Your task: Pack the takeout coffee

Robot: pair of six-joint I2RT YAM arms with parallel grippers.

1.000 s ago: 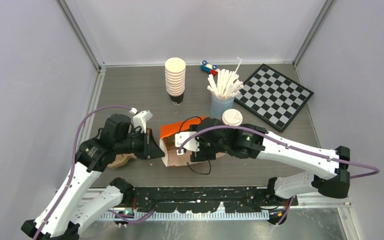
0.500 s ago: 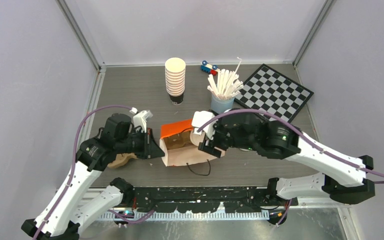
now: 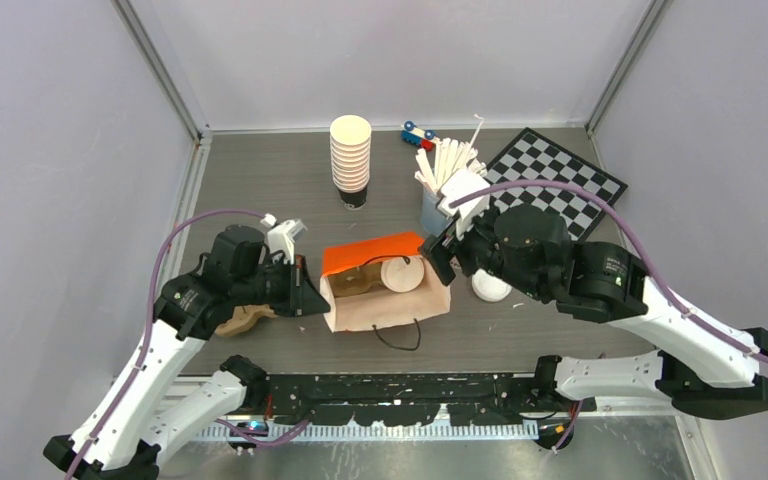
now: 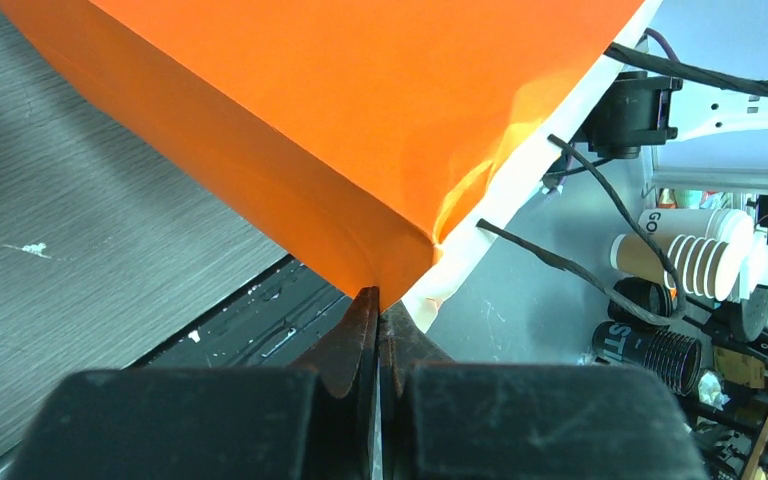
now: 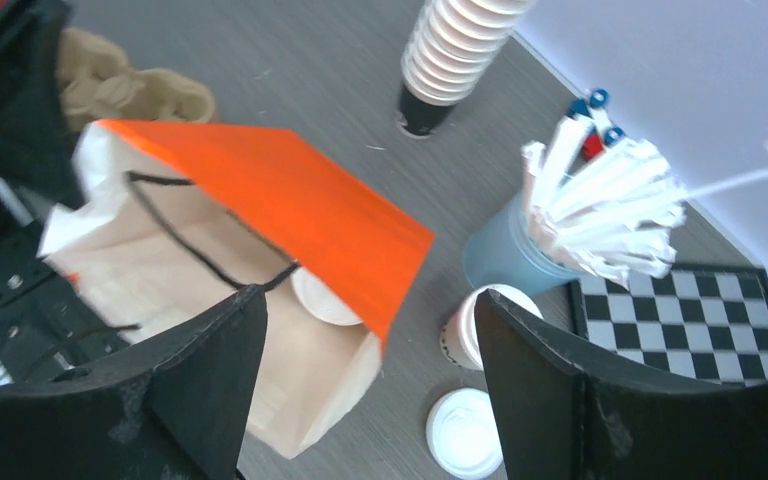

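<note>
Table is recorded as the bearing surface. On it, near the front edge, a paper bag, orange above and cream below, is found standing upright with its mouth open upward. Its left end is pinched by the left gripper, whose fingers are pressed tight together on the orange corner fold. The right gripper is held above the bag's mouth, fingers spread wide, with nothing between them.

One takeout coffee cup is seen inside the bag's mouth, below the spread fingers and untouched. A second lidded cup is found upright just beside the light-blue cup of sticks, under the right-hand finger in the wrist view and clear of it. A white disc lies close by; it is a loose lid.

The cup is judged light, thin-walled and easily crushed, with a smooth lid that may slip or pop off. A gentle hold across the paper wall, just under the lid rim, is advised.
</note>
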